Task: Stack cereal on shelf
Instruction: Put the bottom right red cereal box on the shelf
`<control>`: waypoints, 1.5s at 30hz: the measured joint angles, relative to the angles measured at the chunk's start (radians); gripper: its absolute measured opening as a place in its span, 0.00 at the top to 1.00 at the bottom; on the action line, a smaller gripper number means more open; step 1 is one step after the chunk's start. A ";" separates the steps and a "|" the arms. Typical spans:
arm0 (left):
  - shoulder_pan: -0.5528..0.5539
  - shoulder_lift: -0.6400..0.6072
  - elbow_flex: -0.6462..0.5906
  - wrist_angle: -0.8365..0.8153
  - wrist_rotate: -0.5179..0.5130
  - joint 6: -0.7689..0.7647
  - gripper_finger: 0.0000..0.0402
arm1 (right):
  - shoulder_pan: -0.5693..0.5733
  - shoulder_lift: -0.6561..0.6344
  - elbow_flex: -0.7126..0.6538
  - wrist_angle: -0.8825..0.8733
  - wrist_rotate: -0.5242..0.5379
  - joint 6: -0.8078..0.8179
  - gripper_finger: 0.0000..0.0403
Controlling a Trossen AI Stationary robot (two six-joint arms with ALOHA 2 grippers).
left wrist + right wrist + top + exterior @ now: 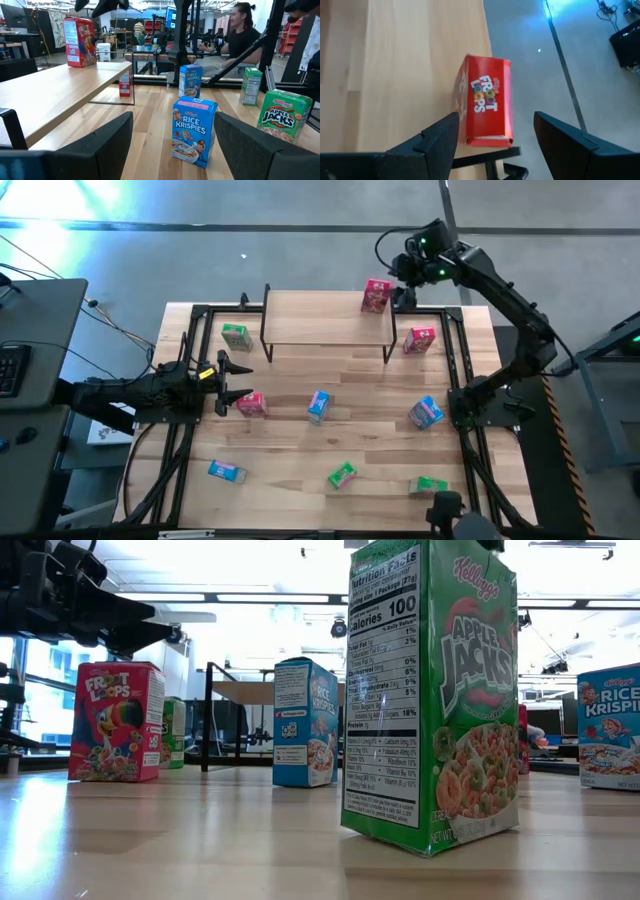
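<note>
While one red box (376, 296) stands on the shelf (325, 318), others lie below.
Right gripper (404, 283) gapes just beside that box; left gripper (226, 382) gapes too.

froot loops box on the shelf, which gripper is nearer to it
The right. The right gripper hovers open just beside the Froot Loops box standing on the shelf. The left gripper is open far across the table, beside another pink-red box.

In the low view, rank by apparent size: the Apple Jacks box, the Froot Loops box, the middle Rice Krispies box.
1. Apple Jacks box, largest only because it stands nearest the camera.
2. Froot Loops box and middle Rice Krispies box: too alike to rank.
</note>
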 joint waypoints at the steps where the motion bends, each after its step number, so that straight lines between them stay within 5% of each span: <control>1: 0.000 0.000 0.000 0.000 0.000 0.000 0.33 | 0.000 0.000 0.019 -0.021 0.000 0.010 0.38; 14: 0.000 0.000 0.000 0.000 0.000 0.000 0.33 | 0.001 -0.010 0.036 -0.321 -0.018 0.186 0.38; 26: 0.000 0.000 0.000 0.000 0.000 0.000 0.33 | 0.032 -0.010 -0.127 -0.178 -0.093 0.200 0.38; 45: 0.000 0.000 0.000 0.000 0.000 0.000 0.33 | 0.035 -0.010 -0.128 -0.052 -0.037 0.200 0.38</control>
